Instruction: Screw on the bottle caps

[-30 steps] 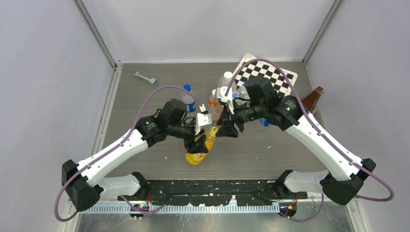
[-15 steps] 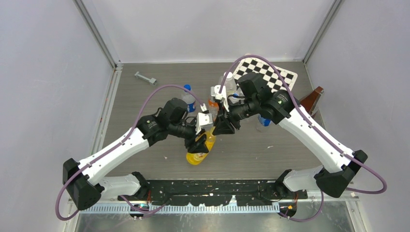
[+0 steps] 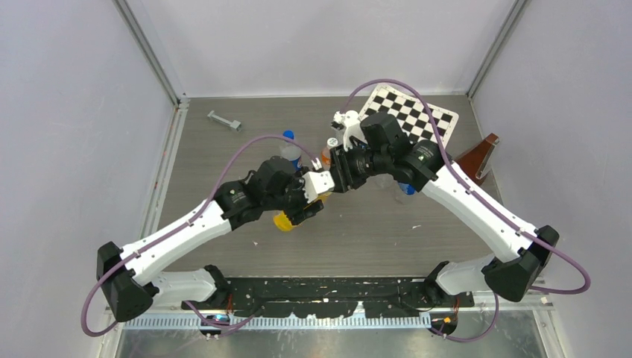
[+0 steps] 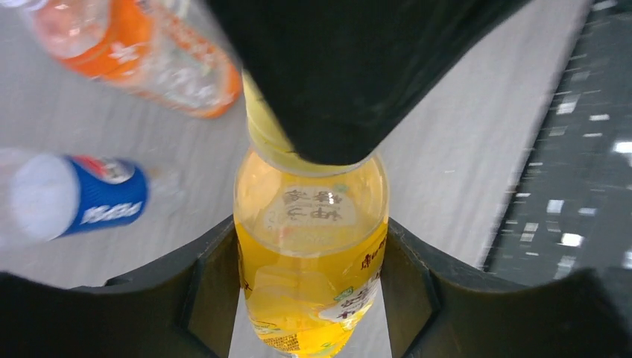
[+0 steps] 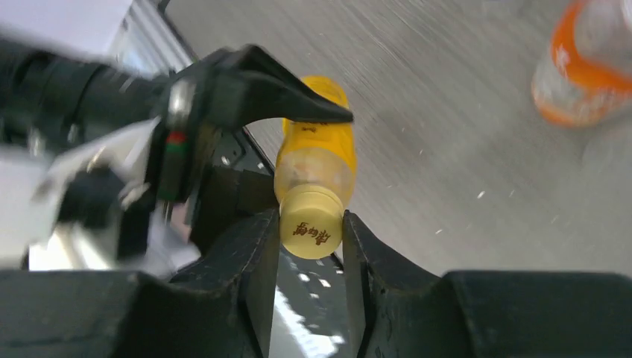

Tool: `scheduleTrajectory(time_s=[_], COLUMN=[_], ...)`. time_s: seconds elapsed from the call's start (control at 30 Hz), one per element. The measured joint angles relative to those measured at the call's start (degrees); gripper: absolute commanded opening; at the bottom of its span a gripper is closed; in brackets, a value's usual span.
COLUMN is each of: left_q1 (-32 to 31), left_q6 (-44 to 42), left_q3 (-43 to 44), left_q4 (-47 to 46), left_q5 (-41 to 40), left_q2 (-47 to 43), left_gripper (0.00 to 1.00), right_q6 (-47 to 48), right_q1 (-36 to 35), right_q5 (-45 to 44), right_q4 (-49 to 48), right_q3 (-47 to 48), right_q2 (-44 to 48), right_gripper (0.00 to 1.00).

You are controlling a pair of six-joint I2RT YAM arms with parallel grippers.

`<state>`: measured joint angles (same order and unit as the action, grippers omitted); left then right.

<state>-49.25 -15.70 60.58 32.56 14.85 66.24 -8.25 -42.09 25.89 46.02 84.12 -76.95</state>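
My left gripper is shut on the yellow juice bottle and holds it tilted above the table; from above only its yellow base shows under the left gripper. My right gripper is shut on the yellow cap, which sits on the juice bottle's neck. In the top view the right gripper meets the left one at the table's middle. The Pepsi bottle stands behind, also visible from above. The blue cap lies beside the right arm.
An orange-drink bottle stands behind the juice bottle, also seen in the right wrist view. A checkerboard lies at the back right, a brown block at the right edge, a small grey metal part at the back left.
My left gripper has tilted the juice bottle, so only its base shows from above. My right gripper has moved left and closed on the cap at the bottle's neck.
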Motion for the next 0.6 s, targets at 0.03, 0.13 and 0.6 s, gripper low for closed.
scheduleTrajectory(time_s=[0.03,0.13,0.6], left_q1=[-1.1,-5.4,-6.0], left_q6=[-0.5,-3.3,-7.4], left_q3=[-0.1,-2.3,-1.8], left_q4=[-0.1,-1.3,-0.6], left_q5=[-3.7,-16.0,-17.6], left_q2=[0.0,-0.4,-1.7], left_gripper=[0.0,0.0,0.0], right_q6=[-6.3,-22.6,-23.0], right_q1=[0.0,-0.2,-0.2], right_q5=[-2.9,-7.9,-11.6], right_q4=[-0.8,-3.2,-13.9], right_q3=[-0.8,-5.0,-14.7], right_q2=[-0.1,0.6,13.6], right_gripper=[0.01,0.01,0.55])
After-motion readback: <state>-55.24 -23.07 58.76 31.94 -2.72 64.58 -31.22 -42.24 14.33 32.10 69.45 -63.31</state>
